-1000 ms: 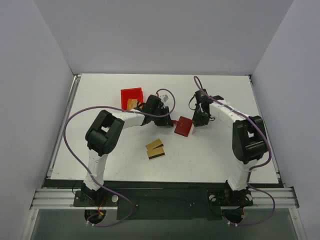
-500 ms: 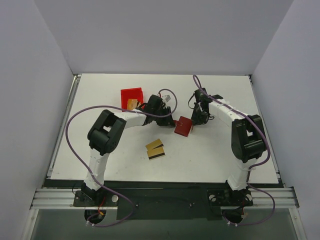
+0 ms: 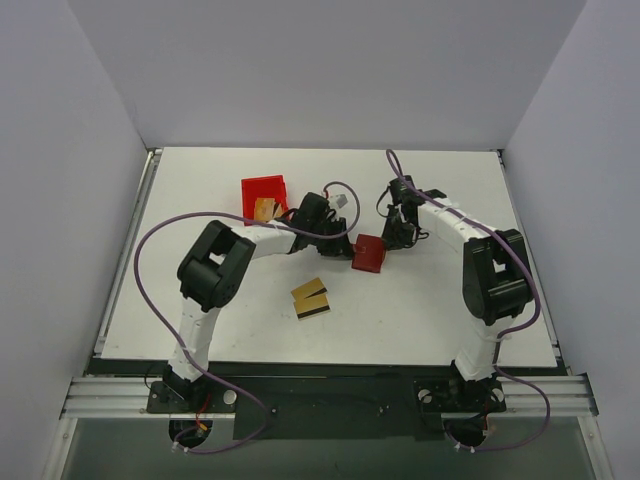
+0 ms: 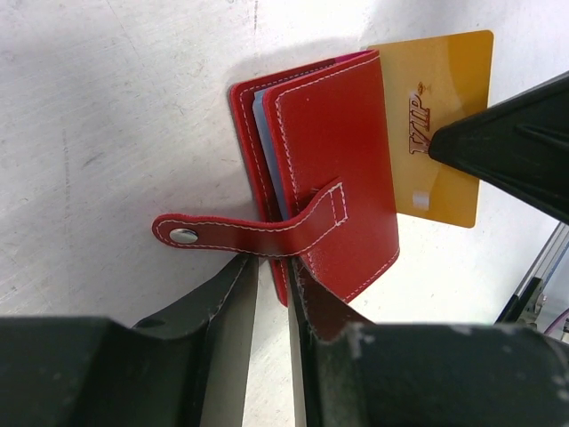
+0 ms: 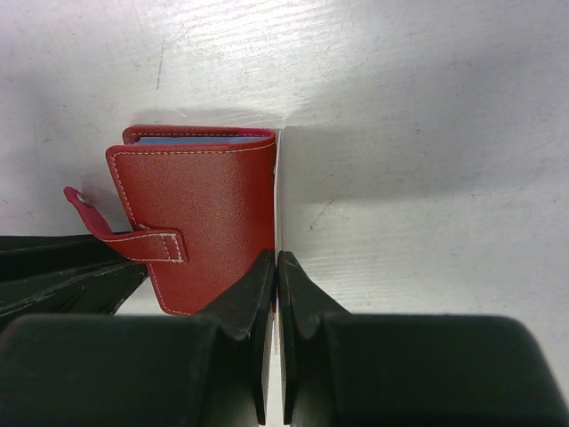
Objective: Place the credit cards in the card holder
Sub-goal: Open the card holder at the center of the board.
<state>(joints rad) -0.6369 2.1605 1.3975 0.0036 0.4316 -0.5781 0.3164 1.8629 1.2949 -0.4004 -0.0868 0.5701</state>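
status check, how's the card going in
Right claw shut on gold card, partly hidden by card holder. Left claw part open at strap side. Two cards on table; nothing blocking.

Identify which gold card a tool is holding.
The VIP-printed card, pinched in the right tool and sticking out past the card holder. The two striped cards lie loose on the table.

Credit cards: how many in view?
4: two overlapping cards on the table, one gold card in the right claw, one tan card in the red bin; others may be hidden.
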